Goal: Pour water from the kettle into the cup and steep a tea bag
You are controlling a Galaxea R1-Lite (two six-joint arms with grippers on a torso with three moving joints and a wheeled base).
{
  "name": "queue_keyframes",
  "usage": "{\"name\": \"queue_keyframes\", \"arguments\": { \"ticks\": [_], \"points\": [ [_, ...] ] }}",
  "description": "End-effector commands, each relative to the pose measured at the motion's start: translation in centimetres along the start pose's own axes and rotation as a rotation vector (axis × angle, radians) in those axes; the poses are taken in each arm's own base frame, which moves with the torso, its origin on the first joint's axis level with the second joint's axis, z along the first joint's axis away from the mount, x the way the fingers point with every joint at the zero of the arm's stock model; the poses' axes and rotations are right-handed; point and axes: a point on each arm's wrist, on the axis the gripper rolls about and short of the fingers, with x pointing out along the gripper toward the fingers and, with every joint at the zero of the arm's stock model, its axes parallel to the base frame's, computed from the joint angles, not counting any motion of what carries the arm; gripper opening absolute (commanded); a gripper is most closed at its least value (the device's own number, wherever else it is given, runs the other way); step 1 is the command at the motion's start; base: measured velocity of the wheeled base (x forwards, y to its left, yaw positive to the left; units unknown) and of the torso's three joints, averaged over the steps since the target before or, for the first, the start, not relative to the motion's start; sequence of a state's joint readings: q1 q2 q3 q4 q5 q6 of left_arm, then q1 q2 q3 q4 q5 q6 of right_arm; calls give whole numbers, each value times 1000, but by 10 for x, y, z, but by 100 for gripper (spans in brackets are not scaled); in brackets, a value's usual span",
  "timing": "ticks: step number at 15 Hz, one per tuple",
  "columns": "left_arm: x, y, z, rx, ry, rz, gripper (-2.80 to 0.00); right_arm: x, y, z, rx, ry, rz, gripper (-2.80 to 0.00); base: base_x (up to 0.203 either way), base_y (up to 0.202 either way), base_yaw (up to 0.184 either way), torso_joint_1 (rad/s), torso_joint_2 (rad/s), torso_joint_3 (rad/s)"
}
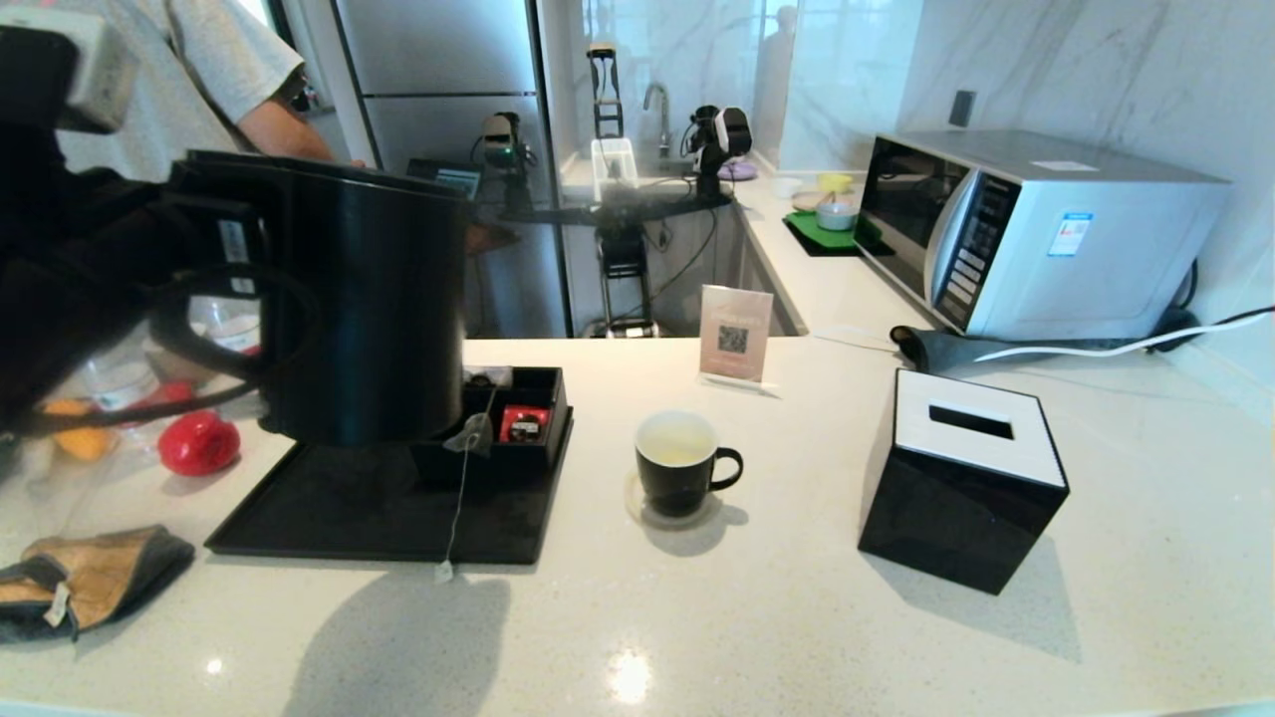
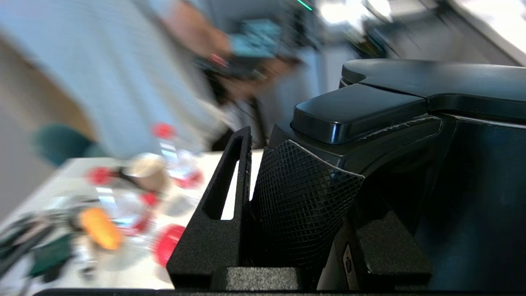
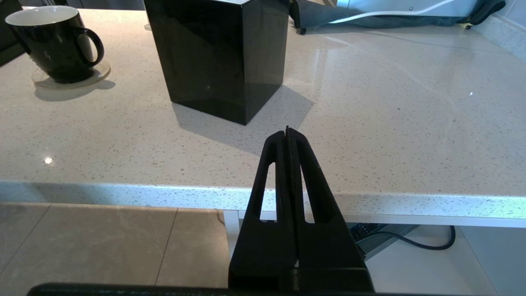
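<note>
The tall black kettle (image 1: 364, 299) hangs upright just above the black tray (image 1: 329, 513), and my left gripper (image 1: 227, 261) is shut on the top of its loop handle. In the left wrist view that gripper (image 2: 304, 213) has the handle's meshed grip between its fingers (image 2: 220, 205), below the lid (image 2: 431, 76). The black cup (image 1: 679, 476) with a white inside stands on a coaster right of the tray; whether it holds water I cannot tell. The tea bag (image 1: 475, 434) hangs on the organiser box's front, its string running down to a tag (image 1: 443, 571). My right gripper (image 3: 287, 132) is shut and empty off the counter's front edge.
A black tissue box (image 1: 961, 478) stands right of the cup, a microwave (image 1: 1036, 229) behind it, and a small QR sign (image 1: 735, 334) behind the cup. Red-capped bottles (image 1: 199, 441) and a folded cloth (image 1: 90, 578) lie left of the tray. A person (image 1: 199, 80) stands at the back left.
</note>
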State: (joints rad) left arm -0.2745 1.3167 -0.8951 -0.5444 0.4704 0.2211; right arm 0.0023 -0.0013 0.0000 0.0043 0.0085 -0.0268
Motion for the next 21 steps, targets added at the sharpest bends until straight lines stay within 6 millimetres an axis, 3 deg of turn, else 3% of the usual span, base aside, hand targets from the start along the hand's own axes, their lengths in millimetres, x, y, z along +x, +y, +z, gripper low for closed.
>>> {"name": "queue_keyframes", "arguments": {
  "ticks": [1,5,9,14,16,21],
  "points": [
    [3,28,1,-25,-68,139,-280,0,0,0,-1,2,0,-280,0,0,0,0,0,0],
    [11,66,-18,-20,-117,310,-280,0,0,0,-1,2,1,-280,0,0,0,0,0,0],
    [27,85,-51,-17,-133,403,-280,0,0,0,0,2,1,-280,0,0,0,0,0,0],
    [54,84,-113,-33,-157,444,-280,0,0,0,-1,2,1,-280,0,0,0,0,0,0],
    [56,80,-144,-45,-97,436,-280,0,0,0,-1,2,1,-280,0,0,0,0,0,0],
    [63,71,-182,-50,34,400,-280,0,0,0,-1,2,1,-280,0,0,0,0,0,0]
  ]
}}
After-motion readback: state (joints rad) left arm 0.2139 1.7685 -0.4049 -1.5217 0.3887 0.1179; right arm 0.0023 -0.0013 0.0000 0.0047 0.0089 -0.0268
